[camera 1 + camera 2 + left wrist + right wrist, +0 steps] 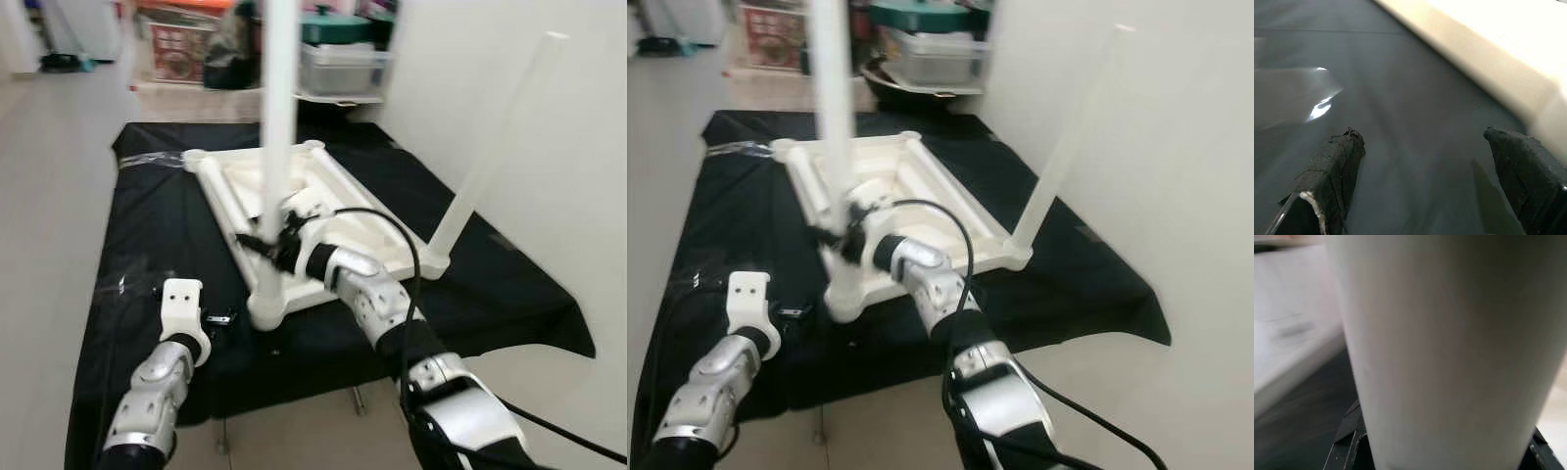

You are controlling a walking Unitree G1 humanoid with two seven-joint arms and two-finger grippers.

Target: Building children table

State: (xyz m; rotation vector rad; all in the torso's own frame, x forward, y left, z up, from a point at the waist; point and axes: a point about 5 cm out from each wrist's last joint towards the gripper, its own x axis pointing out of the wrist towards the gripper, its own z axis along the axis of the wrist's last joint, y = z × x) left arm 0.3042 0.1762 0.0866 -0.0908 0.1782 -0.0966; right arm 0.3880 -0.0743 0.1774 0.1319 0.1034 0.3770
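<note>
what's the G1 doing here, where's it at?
It's assembling a white children's table that lies upside down on a black cloth. The right gripper is clamped on an upright white leg standing at the near corner socket. Another leg already stands in the right corner. The left gripper hovers open above the cloth beside the tabletop's edge, holding nothing.

You have a low surface draped in a black cloth [167, 230], standing on a pale floor [54, 176]. On the cloth lies an upturned white plastic tabletop [338, 211], right of centre. A strip of clear plastic wrap [147, 160] lies at the far left.
</note>
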